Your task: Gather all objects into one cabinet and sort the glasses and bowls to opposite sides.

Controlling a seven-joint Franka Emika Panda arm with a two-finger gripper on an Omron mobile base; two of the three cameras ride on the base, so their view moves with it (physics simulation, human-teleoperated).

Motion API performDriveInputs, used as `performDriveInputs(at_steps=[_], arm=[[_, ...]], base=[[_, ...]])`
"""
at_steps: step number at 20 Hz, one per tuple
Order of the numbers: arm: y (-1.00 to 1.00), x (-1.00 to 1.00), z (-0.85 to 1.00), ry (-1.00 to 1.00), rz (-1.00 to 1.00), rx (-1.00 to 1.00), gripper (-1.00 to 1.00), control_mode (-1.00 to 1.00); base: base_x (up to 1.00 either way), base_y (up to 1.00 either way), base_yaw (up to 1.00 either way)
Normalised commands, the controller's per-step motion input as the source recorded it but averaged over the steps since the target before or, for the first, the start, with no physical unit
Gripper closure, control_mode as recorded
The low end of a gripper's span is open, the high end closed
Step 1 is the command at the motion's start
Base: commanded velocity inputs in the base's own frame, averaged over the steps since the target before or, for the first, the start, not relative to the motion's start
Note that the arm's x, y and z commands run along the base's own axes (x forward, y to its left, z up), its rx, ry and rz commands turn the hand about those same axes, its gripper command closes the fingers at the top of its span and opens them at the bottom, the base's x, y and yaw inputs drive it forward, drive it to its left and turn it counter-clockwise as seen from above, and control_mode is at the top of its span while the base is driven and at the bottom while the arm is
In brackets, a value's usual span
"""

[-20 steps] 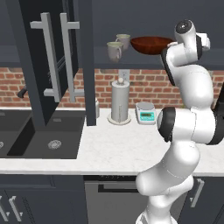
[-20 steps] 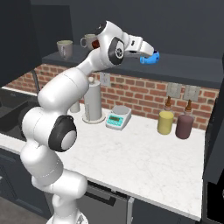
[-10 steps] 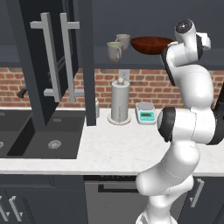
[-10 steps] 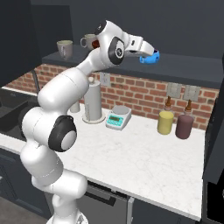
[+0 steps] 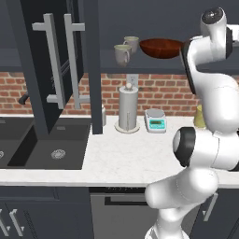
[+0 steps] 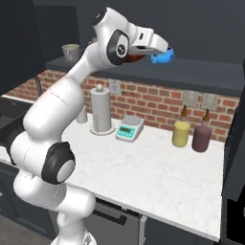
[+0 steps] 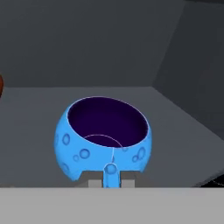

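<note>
Up in the left base view, two pale mugs (image 5: pixel 127 50) stand upright on the shelf of the open dark cabinet (image 5: pixel 88 65), their loop handles turned to the left; the reddish-brown bowl (image 5: pixel 161 48) sits just right of them, mouth up. The arm hides whatever lies further right on that shelf.

Seen from the right base view, the gripper (image 6: pixel 160 53) reaches over the shelf to the right of the brown bowl and is clamped on the small blue mug (image 6: pixel 162 57), which sits at shelf level; whether it rests on the shelf cannot be told. One mug (image 6: pixel 71 52) stands well apart at the left end.

Looking along the hand view, the blue mug (image 7: pixel 104 138) is tipped a little toward the camera, its dark purple inside facing up. Its handle is pinched at the bottom of the picture, the jaws nearly together on it. Grey shelf floor (image 7: pixel 175 118) and cabinet walls surround it.
</note>
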Motion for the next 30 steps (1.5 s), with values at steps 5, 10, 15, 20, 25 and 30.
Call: performDriveInputs(at_steps=[5,10,15,20,25,30], arm=[[0.26,-1.0,0.67,0.02,0.01,0.0,1.0,-1.0],[0.79,-0.8,0.21,0.04,0.31,0.03,1.0,-1.0],[0.54,-0.82,0.0,0.03,0.48,0.03,1.0,-1.0],[0.11,-0.37,-0.04,0.0,0.25,0.0,1.0,-1.0],[0.01,0.0,-0.21,0.0,0.0,0.01,1.0,-1.0],[0.39,-0.15,-0.95,-0.02,0.01,0.17,1.0,-1.0]], base=[[0.0,0.0,0.0],[0.0,0.0,0.0],[0.0,0.0,0.0],[0.0,0.0,0.0],[0.0,0.0,0.0],[0.0,0.0,0.0]])
